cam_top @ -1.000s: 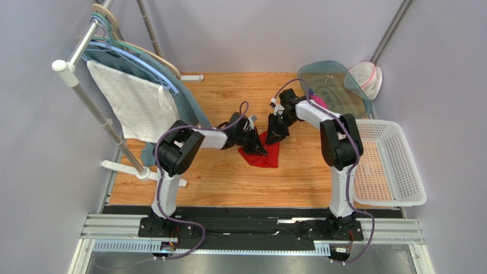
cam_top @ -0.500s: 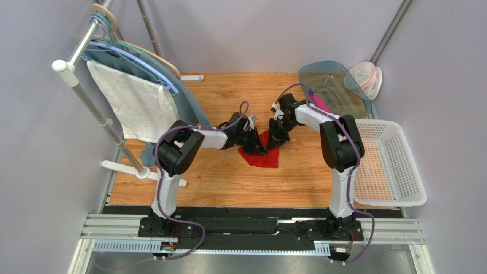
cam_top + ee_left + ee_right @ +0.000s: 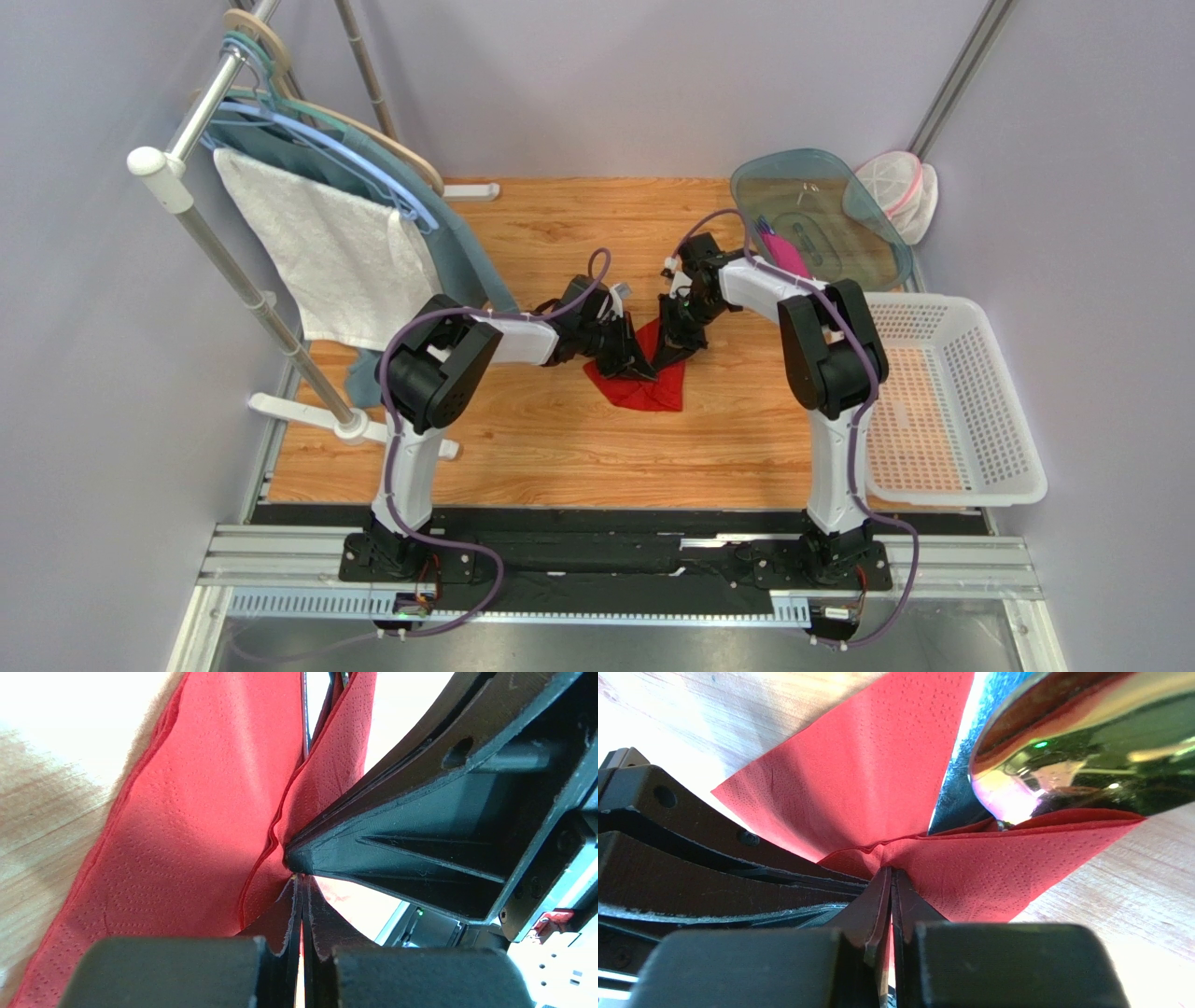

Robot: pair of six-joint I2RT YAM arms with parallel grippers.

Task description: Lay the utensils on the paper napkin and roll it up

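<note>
Nearest the left wrist camera, the left claw is clamping shut on a raised fold of the paper napkin, which is lying on the counter about mid-way across. The right claw is likewise pinching closed on a fold of the same sheet, and the two claws are meeting almost tip to tip. Beyond the right pinch, the utensils are showing as a shiny spoon bowl and a slim bright strip, lying inside the lifted flap.

Risks noted:
- The paper is thin. With both claws pulling on one small area, it is in danger of tearing.
- The claws are working so close that they are risking a collision.
- The roll is looking loose, so the utensils are liable to slide out at the open end when the sheet turns.
</note>
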